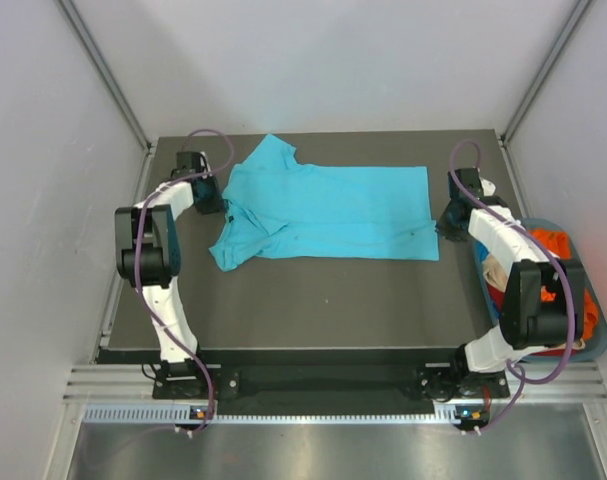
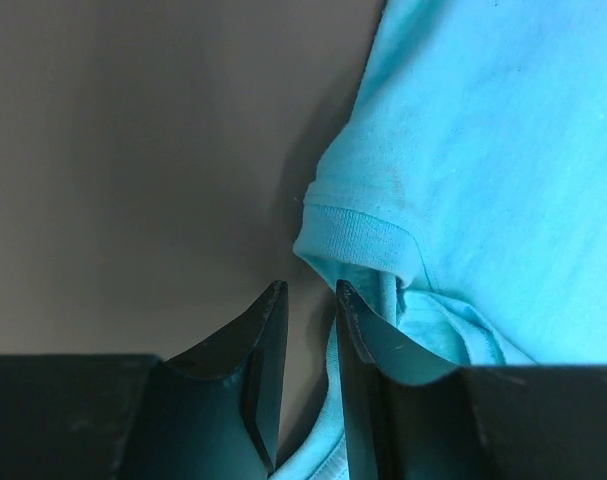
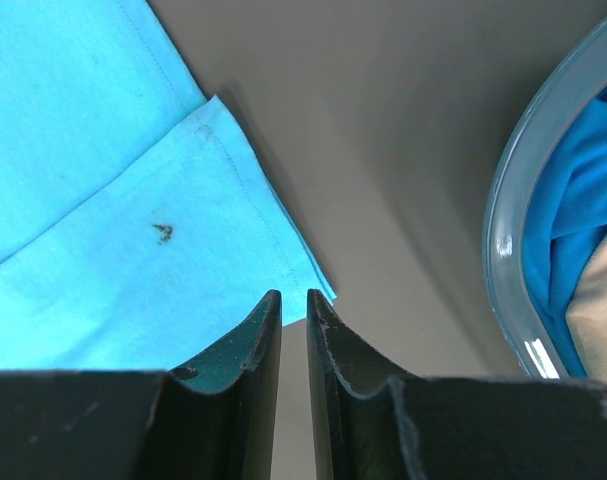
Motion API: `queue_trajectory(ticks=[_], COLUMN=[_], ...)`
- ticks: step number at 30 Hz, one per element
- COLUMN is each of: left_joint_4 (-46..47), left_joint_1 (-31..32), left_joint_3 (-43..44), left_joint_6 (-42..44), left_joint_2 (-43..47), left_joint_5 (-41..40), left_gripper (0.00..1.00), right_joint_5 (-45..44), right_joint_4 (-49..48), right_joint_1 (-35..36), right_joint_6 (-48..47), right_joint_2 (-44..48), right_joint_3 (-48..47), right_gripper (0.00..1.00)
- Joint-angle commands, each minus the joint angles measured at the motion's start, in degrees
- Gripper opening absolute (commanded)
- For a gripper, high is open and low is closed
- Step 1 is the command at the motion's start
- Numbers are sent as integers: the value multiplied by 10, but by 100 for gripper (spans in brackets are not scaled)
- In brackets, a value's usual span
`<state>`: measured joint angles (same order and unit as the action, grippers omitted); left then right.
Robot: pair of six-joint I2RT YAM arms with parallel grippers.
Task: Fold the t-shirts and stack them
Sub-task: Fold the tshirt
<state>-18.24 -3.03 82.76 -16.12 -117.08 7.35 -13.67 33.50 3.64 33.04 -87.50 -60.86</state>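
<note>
Turquoise collared t-shirt (image 1: 328, 212) lies spread flat along the far half of the dark table (image 1: 313, 310). Left gripper (image 2: 311, 300) sits at its collar end with cloth between slightly parted fingers; right gripper (image 3: 293, 305) hovers empty beside the hem corner, nearly closed. Blue-grey basket (image 1: 595, 340) of shirts sits at the table's right edge.

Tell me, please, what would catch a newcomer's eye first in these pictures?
The bright turquoise t-shirt, spread across the far half of the dark table, stands out at once. The left pincer sits at its collar end and the right pincer at its hem corner. A basket of more shirts stands at the right edge.
</note>
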Motion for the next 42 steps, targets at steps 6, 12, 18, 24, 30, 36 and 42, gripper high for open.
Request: queue_trajectory(ticks=[6,12,18,24,30,36,42], left_joint_4=[51,39,39,37,-2,-52,-130], left_joint_1=[-2,-3,-2,-3,-3,-2,-2], left_joint_3=[35,86,124,158,172,145,49], left_joint_6=[12,21,48,64,57,36,-12], left_joint_2=[-32,-61,-76,-97,-86,5,98], left_joint_5=[-33,-50,-63,-96,-146,-163,-177], left_gripper=[32,30,0,7,32,39,41], right_joint_5=[-5,-12,-14,-13,-14,7,15], right_joint_4=[-1,-4,-7,-9,-6,15,39], right_joint_1=[2,3,3,2,2,4,14], right_joint_6=[4,0,1,-1,-6,-9,1], right_joint_2=[18,18,10,7,8,12,11], right_joint_3=[-23,-15,-11,-13,-15,-28,-22], right_gripper=[17,18,17,17,18,18,18])
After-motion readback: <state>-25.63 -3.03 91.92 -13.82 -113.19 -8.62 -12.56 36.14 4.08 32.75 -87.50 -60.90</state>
